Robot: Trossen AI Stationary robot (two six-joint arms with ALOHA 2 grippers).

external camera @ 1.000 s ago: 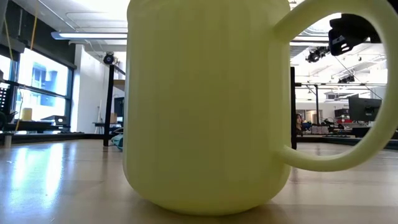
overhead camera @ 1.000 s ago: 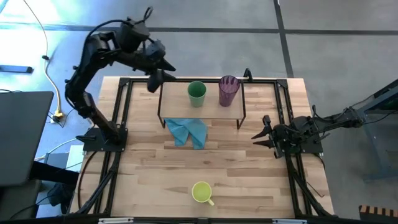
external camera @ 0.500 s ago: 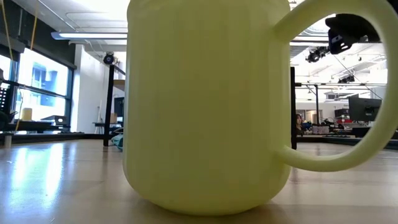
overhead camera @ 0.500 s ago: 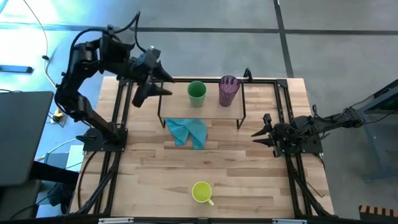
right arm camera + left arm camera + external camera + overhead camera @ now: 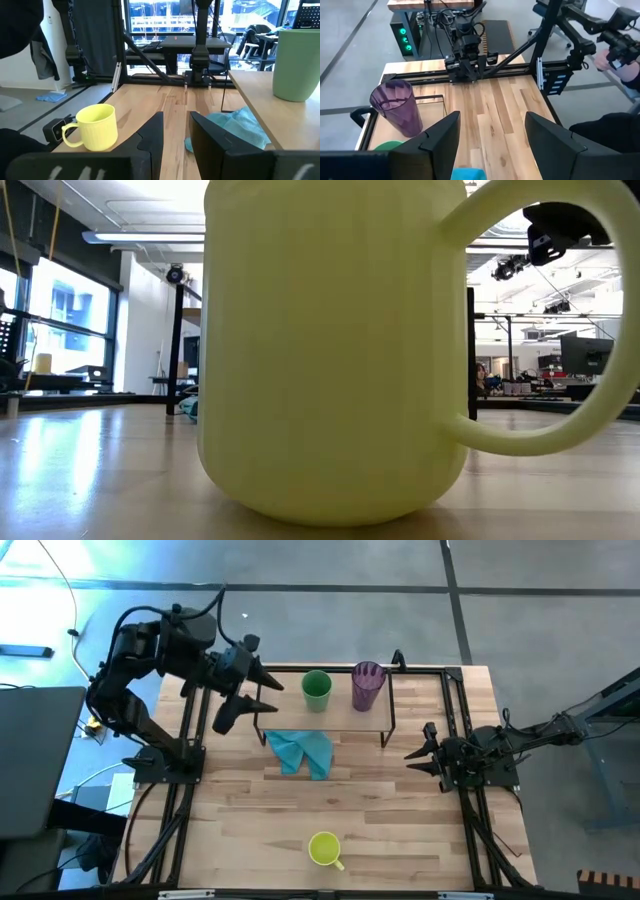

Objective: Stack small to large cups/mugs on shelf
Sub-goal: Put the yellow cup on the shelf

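The green cup (image 5: 316,690) and the purple tumbler (image 5: 367,686) stand upright side by side on the shelf (image 5: 285,708) at the table's far side. The yellow-green mug (image 5: 323,848) stands on the tabletop near the near edge and fills the low view (image 5: 330,350). My left gripper (image 5: 258,698) hovers open at the shelf's left end, left of the green cup; its wrist view shows the tumbler (image 5: 397,107). My right gripper (image 5: 418,752) waits low at the table's right side, open by a narrow gap (image 5: 175,131), pointing left across the table.
A light blue cloth (image 5: 302,751) lies crumpled on the tabletop just in front of the shelf. Black rails (image 5: 190,730) run along the table's left and right sides. Bare wood lies between the cloth and the mug.
My left gripper has swung from the shelf's far left corner toward the table's near edge and now hangs beside the shelf's left end. The cups, the mug and the right arm have stayed where they were.
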